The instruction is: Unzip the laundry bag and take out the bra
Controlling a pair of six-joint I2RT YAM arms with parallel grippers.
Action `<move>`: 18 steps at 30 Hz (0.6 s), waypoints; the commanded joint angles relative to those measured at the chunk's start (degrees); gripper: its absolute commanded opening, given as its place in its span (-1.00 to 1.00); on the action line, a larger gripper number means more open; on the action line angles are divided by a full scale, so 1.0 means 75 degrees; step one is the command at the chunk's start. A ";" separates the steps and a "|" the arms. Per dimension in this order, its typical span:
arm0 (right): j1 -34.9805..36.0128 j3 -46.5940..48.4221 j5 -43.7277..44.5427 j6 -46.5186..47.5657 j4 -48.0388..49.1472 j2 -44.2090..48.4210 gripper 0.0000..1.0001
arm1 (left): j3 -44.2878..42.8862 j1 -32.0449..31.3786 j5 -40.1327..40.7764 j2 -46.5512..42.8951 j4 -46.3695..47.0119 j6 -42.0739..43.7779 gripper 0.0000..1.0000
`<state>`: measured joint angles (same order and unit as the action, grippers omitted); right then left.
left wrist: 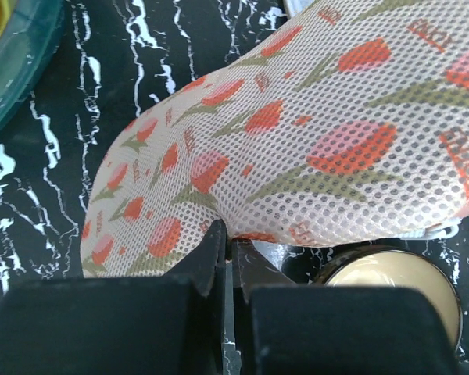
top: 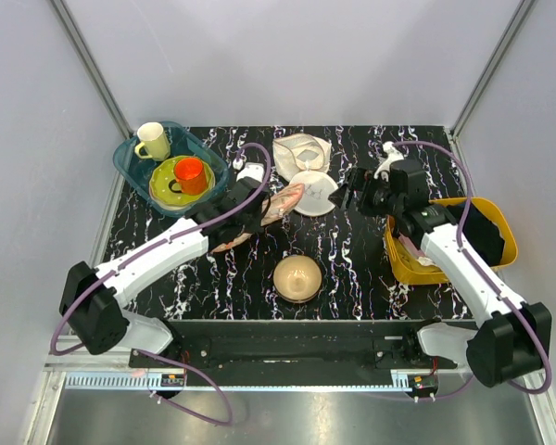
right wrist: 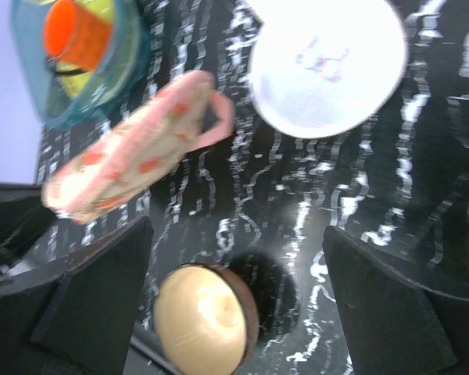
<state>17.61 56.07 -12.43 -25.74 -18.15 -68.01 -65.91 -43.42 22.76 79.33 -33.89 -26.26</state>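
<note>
The laundry bag (top: 283, 202) is a white mesh pouch with orange-and-green marks, held slanted above the table's middle. In the left wrist view the laundry bag (left wrist: 297, 133) fills the frame and looks raised off the table. My left gripper (left wrist: 229, 242) is shut, pinching the pouch's near edge; from above my left gripper (top: 256, 211) sits near its middle. My right gripper (top: 350, 192) hovers open to the right of the pouch with nothing in it. In its own view my right gripper (right wrist: 234, 250) is spread wide and the laundry bag (right wrist: 133, 152) lies upper left. The bra is hidden.
A tan dome bowl (top: 296, 277) sits near the front centre. A round white mesh disc (top: 313, 193) and beige cloth (top: 301, 150) lie behind the pouch. A teal tub (top: 125, 158) with cups is back left. A yellow bin (top: 398, 264) stands at the right.
</note>
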 commanded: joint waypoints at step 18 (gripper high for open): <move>0.1964 -0.0514 -0.0313 -0.0811 0.1200 0.0032 -0.12 | -0.0610 0.0117 -0.1500 0.0591 0.0616 -0.0014 -1.00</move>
<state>29.58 54.15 -22.13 -30.15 -11.79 -68.95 -67.37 -42.83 12.99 83.66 -32.67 -26.41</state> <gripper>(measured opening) 0.521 0.012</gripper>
